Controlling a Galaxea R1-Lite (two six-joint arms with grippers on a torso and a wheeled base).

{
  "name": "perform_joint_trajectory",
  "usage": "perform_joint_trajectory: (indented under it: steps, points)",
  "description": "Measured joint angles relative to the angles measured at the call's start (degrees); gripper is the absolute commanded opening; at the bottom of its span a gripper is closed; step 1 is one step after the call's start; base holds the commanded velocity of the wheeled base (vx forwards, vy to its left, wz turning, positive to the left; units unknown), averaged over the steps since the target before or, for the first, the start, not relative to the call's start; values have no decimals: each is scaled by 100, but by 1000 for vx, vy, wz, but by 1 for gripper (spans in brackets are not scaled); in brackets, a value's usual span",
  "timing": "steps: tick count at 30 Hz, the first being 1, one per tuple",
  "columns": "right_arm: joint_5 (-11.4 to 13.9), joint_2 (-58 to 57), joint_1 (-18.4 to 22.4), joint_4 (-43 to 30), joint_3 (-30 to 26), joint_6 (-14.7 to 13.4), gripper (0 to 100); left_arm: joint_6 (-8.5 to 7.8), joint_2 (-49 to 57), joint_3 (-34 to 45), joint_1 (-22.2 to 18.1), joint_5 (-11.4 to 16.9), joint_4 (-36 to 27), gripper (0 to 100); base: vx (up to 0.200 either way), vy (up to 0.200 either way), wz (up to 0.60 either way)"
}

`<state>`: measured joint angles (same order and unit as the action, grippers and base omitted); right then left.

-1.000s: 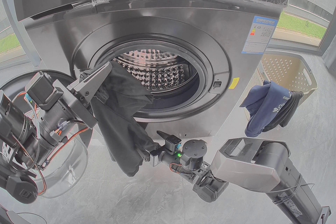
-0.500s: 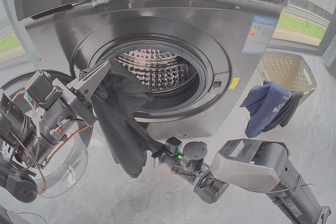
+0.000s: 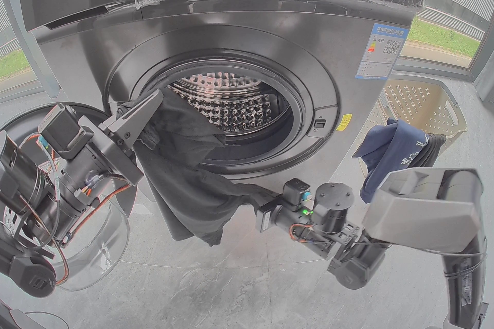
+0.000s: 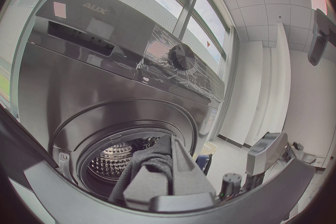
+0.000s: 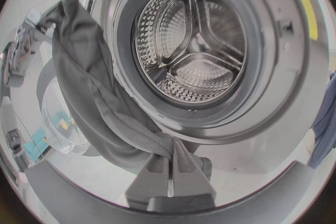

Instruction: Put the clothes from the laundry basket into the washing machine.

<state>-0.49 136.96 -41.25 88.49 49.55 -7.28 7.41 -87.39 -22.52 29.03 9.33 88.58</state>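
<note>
A dark grey garment [image 3: 190,181] hangs in front of the washing machine's open drum [image 3: 226,104], stretched between both grippers. My left gripper [image 3: 154,99] is shut on its top end at the left rim of the opening; the cloth [image 4: 150,161] bunches between the left gripper's [image 4: 171,142] fingers. My right gripper [image 3: 256,202] is shut on the garment's lower end, below the door opening and just in front of the machine. The right wrist view has the right gripper [image 5: 172,146] pinching the garment [image 5: 91,88], with the bare steel drum [image 5: 189,46] behind.
The round glass door [image 3: 92,242] stands swung open at the left, behind my left arm. A beige laundry basket [image 3: 427,104] sits right of the machine, with a blue garment [image 3: 391,155] and a dark one [image 3: 429,160] draped over its rim. Grey floor lies below.
My right gripper has moved right and slightly up, pulling the garment's lower end with it so the cloth spreads wider. The left gripper has barely moved.
</note>
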Motion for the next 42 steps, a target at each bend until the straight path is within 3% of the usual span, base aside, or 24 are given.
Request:
perform_joint_trajectory:
  steps: [8,19,30,35,42]
  points:
    - [-9,-1591,215,-11,-1409,-18,0,5,0,0,-76,-2,-1,0,0,0,0]
    - [-11,-3401,455,-6,-2415,-82,0,22,99,52,-334,0,0,0,0,0,0]
    - [-185,-3889,463,-6,-2413,-110,0,46,189,193,-489,9,0,0,0,0,0]
    - [-202,-3917,474,-2,-2382,-115,0,271,187,243,-651,17,-1,0,0,0,0]
    - [-422,-3996,422,-4,-2367,-110,0,227,256,341,-701,0,7,0,0,0,0]
